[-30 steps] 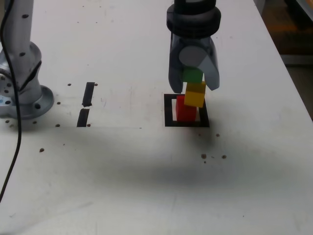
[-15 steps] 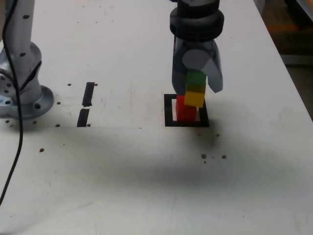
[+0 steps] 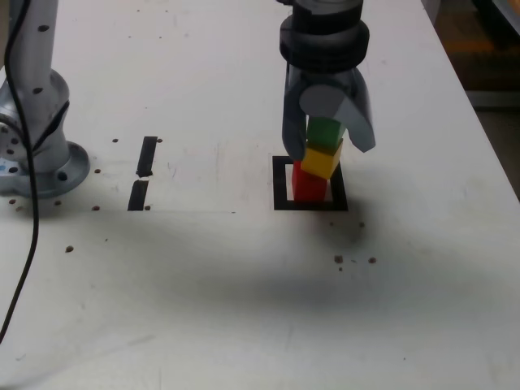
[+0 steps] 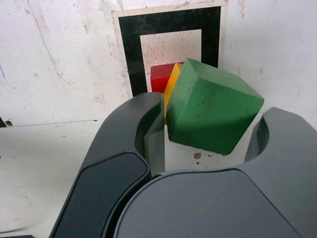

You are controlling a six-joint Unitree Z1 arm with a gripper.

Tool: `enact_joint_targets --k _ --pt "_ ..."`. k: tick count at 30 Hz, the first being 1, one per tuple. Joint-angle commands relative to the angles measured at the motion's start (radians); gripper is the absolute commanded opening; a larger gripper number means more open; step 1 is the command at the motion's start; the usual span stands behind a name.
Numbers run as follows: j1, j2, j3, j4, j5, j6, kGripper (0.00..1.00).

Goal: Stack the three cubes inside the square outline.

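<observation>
On the white worktop (image 3: 244,284) the end effector (image 3: 329,146) stands over the square outline (image 3: 280,183), its jaws spread a little wider than the green cube (image 3: 323,132), which I judge released, perhaps brushing one jaw. The cube sits twisted on the yellow cube (image 3: 320,159), itself shifted toward 3 o'clock on the red cube (image 3: 307,185) inside the outline. The retreat should go straight up, slowly, with no sideways drift, since this crooked stack could easily topple.
</observation>
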Motion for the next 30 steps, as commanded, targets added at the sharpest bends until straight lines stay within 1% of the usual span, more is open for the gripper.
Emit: enact_joint_targets --k 1,5,9,14,19,22,26,30 --pt "-0.003 -0.008 0.003 0.001 0.002 0.000 0.74" --pt "-0.006 -0.013 0.008 0.001 0.002 0.000 0.78" --pt "-0.008 -0.022 0.020 0.004 0.002 -0.001 0.80" --pt "-0.011 -0.038 0.033 0.016 0.015 -0.009 0.81" --pt "-0.018 -0.066 0.039 0.030 0.038 -0.021 0.85" --pt "-0.020 -0.092 0.038 0.034 0.058 -0.023 0.89" --pt "-0.021 -0.139 0.045 0.037 0.088 -0.027 0.94" --pt "-0.021 -0.205 0.097 0.036 0.111 -0.053 0.98"
